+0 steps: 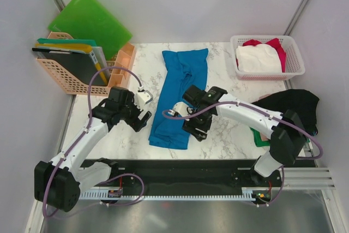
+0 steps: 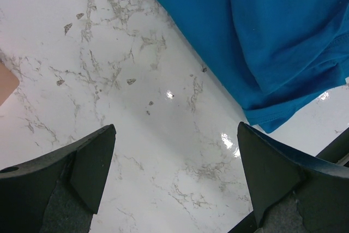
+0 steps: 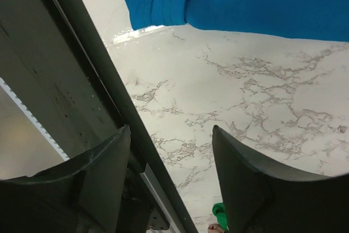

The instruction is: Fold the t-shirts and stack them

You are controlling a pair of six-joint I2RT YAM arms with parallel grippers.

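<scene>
White marble-patterned table stands between pale walls, and the blue t-shirt lies in the middle of it. It is laid as a long narrow band that runs from the far side toward the near edge, so the sideways folds look done already.

Both arms are at the near end of this band. The left gripper hovers over bare marble just left of the shirt's near corner, its jaws spread wide with nothing between them. The right gripper is at the near right side of the band, only partly open and empty; under it I see marble and the blue hem close by.

I judge that the step in hand is the crosswise fold. The next move calls for each gripper to go down on its own near corner, pinch all layers together, and carry the end toward the far end evenly, so the band does not twist.

Other shirts wait: a white one and a red one in the basket far right, and a black one on the right with green cloth under it.
</scene>
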